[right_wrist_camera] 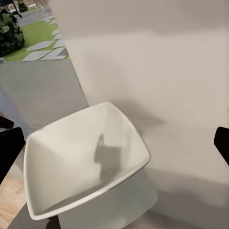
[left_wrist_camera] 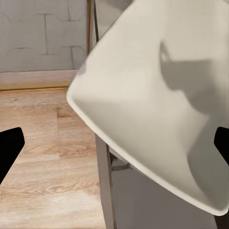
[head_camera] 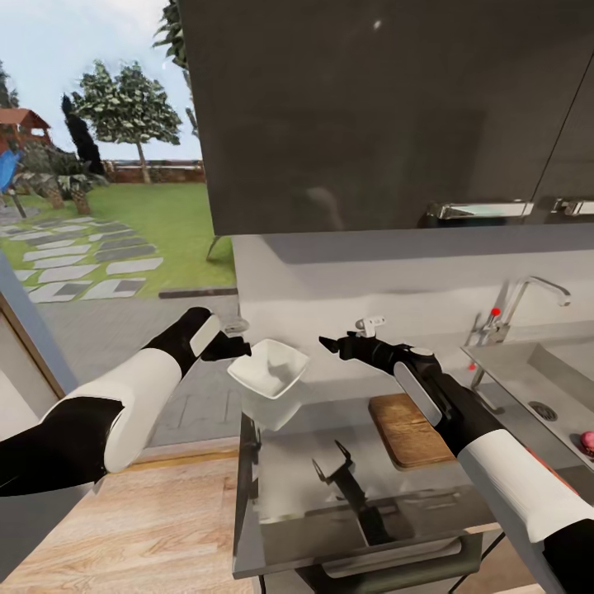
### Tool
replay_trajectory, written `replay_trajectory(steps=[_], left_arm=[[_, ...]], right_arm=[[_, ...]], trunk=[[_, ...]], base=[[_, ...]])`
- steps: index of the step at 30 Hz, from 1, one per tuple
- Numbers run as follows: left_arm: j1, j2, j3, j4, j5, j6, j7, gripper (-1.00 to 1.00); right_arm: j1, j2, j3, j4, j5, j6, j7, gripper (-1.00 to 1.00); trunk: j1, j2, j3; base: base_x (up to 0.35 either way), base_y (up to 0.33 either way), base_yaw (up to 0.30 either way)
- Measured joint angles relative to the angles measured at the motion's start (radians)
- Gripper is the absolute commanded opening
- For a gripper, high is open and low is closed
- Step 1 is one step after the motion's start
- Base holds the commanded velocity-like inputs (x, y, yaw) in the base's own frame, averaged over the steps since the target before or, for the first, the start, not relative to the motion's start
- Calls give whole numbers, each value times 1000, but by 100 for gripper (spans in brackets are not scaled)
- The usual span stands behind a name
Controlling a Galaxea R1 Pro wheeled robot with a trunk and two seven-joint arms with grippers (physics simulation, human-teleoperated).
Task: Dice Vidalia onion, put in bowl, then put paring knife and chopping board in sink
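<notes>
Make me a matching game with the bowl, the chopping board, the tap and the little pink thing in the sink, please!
Things:
1. bowl
2. chopping board
3. tap
4. pink thing

Descriptions:
A. brown, lying flat on the countertop under the right arm
B. round, sitting in the sink near the drain
C. white, tilted at the countertop's left end by the left tool
D. chrome, with a red tip on its lever

Pairs: 1-C, 2-A, 3-D, 4-B

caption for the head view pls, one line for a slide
Both arms reach toward the tilted white bowl at the countertop's left end; chopping board beside the sink.
</notes>
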Motion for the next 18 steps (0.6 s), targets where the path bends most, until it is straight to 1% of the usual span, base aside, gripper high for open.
replay_trajectory(steps=[7, 9, 10, 12, 18], left_arm=[[0, -1, -1, 2, 0, -6, 0, 100], [0, -2, -1, 3, 0, -6, 0, 100], [1, -1, -1, 5, 0, -7, 0, 100], [1, 0, -1, 5, 0, -8, 0, 100], [1, 2, -2, 5, 0, -8, 0, 100]], right_arm=[[0, 0, -4, -26, 0, 3, 0, 100], [0, -1, -28, -47, 0, 6, 0, 100], [0, -1, -80, -87, -1, 29, -1, 100], [0, -1, -97, -107, -1, 63, -1, 100], [0, -2, -111, -141, -2, 130, -1, 100]], trunk=[[0, 0, -6], [0, 0, -8], [0, 0, -9], [0, 0, -12], [0, 0, -20]], base=[[0, 0, 0], [0, 0, 0], [0, 0, 0], [0, 0, 0], [0, 0, 0]])
